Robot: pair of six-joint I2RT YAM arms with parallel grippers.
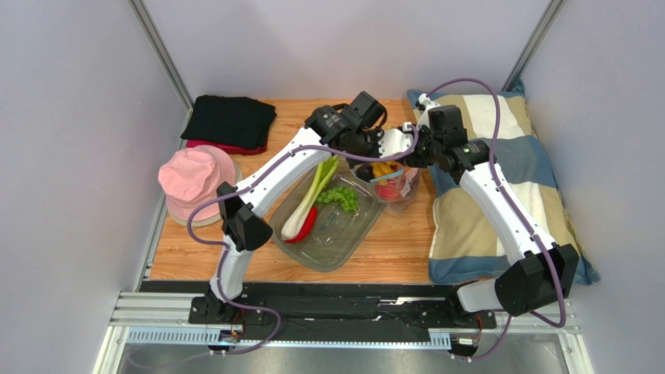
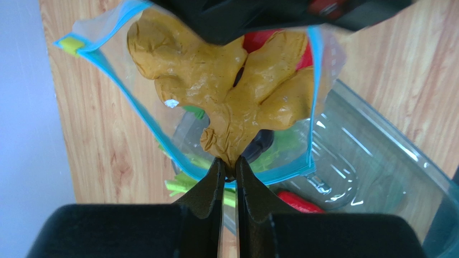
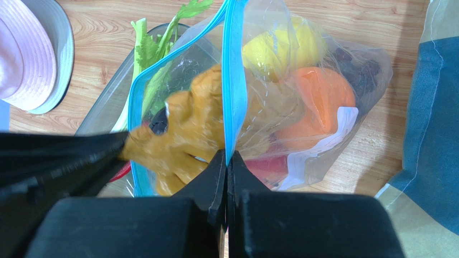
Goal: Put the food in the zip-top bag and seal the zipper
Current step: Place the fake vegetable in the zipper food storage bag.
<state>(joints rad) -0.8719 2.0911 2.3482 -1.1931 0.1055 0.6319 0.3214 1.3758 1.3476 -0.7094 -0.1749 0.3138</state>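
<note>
The zip-top bag [image 1: 396, 185] hangs between my two grippers, its mouth open, just right of the tray. My right gripper [image 3: 227, 156] is shut on the blue zipper [image 3: 233, 80] strip at one side of the mouth. My left gripper [image 2: 230, 161] is shut on a knobby yellow-brown root [image 2: 226, 91] and holds it in the bag's mouth; the root also shows in the right wrist view [image 3: 188, 129]. Inside the bag lie a yellow lemon [image 3: 285, 45], an orange piece [image 3: 323, 102], dark plums [image 3: 361, 70] and something red. A leek [image 1: 312, 195], green grapes [image 1: 341, 196] and a red chili [image 1: 303, 227] lie in the tray.
The clear grey rectangular tray [image 1: 332, 245] sits mid-table. A pink hat [image 1: 195, 183] lies at the left, a black cloth [image 1: 230, 121] at the back left. A striped pillow [image 1: 499, 187] covers the table's right side, close to the bag.
</note>
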